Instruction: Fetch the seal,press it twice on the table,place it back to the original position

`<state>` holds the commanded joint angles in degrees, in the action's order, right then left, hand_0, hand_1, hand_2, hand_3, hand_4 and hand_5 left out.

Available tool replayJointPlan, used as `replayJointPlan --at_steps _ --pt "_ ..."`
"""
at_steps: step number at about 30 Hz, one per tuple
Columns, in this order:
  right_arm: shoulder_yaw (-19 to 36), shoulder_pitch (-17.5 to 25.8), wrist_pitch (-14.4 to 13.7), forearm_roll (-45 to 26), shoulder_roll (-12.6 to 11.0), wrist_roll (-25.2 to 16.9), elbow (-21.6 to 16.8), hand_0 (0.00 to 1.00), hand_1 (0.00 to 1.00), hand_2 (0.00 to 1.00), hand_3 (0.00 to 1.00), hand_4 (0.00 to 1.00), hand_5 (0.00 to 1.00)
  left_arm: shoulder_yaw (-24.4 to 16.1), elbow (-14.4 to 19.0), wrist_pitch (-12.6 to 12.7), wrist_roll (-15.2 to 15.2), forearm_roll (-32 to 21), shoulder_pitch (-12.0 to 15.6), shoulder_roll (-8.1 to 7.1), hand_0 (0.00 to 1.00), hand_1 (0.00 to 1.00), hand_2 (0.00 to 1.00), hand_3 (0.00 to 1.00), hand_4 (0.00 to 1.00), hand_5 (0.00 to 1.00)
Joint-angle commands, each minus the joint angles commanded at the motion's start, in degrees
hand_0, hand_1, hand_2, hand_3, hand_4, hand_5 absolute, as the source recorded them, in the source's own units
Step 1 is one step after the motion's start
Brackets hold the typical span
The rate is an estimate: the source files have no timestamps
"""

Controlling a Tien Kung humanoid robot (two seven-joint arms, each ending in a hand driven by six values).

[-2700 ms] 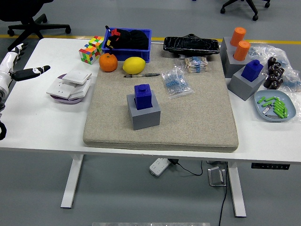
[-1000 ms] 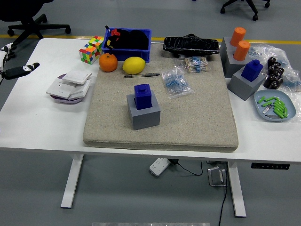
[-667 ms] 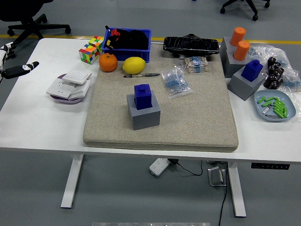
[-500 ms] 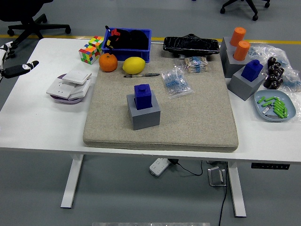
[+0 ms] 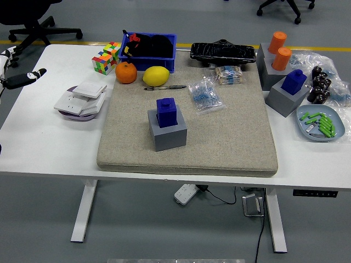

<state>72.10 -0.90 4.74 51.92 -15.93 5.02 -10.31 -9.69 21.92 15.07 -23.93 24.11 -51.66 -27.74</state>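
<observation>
The blue seal (image 5: 165,111) is seen seated upright in its grey holder (image 5: 167,131), near the middle of the beige mat (image 5: 230,137) on the white counter (image 5: 49,142). It has not been fetched. Only the tip of the left hand (image 5: 16,76) is caught at the far left edge, just off the counter's corner, with one dark finger extended and nothing held; how far the other fingers are spread cannot be told. The right hand is out of view.

A long reach is judged to lie ahead, and trouble could be met along it. The stack of white sockets (image 5: 81,98) lies between the left edge and the seal, and could be clipped by a low forearm. The pen (image 5: 165,87), the lemon (image 5: 156,75) and the orange (image 5: 126,72) sit just beyond the holder and could be knocked by an overshoot. The holder looks loose on the mat, so it might be lifted or tipped together with the seal if the grasp is skewed. A second blue seal (image 5: 295,81) in its own grey block at the right could be mistaken for the target.

Against the earliest frame, the left hand has been drawn back toward the edge, with far less of it showing. Everything on the counter is unchanged.
</observation>
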Motion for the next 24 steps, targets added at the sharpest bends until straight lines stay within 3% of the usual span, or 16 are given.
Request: replayJointPlan --at_steps 24 --pt "-0.31 0.09 -0.06 -0.29 -0.1 0.0 0.0 0.73 0.683 0.653 0.617 0.72 0.516 0.22 -0.03 -0.04 0.09 -0.22 0.13 0.21 0.926 0.915 0.931 0.933 0.855 0.301"
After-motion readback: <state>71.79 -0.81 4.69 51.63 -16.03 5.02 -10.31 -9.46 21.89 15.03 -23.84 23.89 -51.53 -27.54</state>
